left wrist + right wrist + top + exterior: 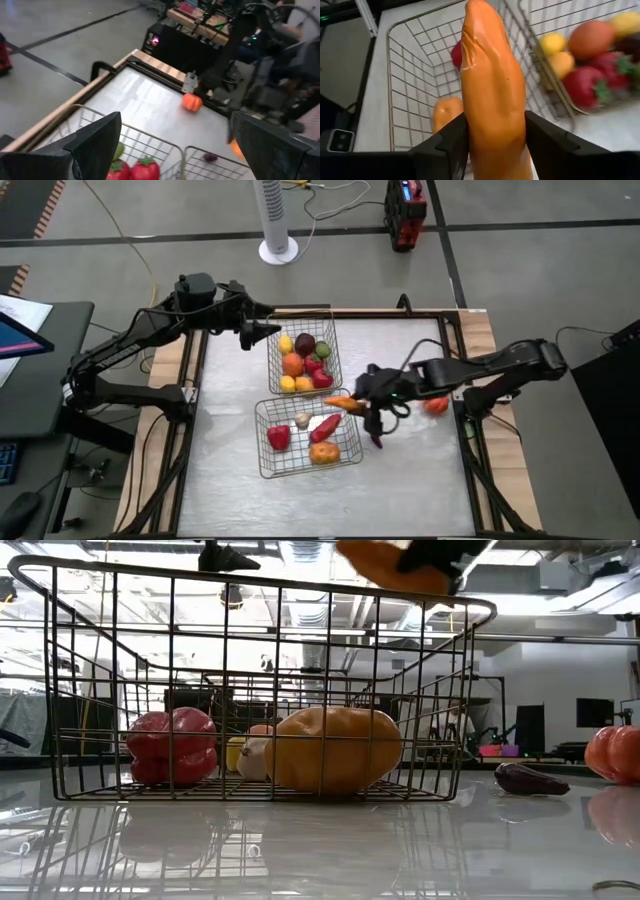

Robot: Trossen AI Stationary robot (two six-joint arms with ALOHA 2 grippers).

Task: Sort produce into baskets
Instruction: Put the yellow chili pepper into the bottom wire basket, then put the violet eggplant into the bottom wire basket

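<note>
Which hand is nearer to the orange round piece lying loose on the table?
Right. The right hand, letting go of the carrot over the near basket, has the orange round beside its arm. The left hand waits across the far basket.

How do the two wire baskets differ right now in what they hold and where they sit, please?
The far basket holds mostly fruit: yellow, orange, dark purple, green and red pieces. The near basket holds a red pepper, a yellow-orange pepper, a red chili and a pale piece. The right pincer is letting go of a carrot over the near basket's rim; the left pincer sits open beside the far basket. Both are silver wire mesh.
</note>
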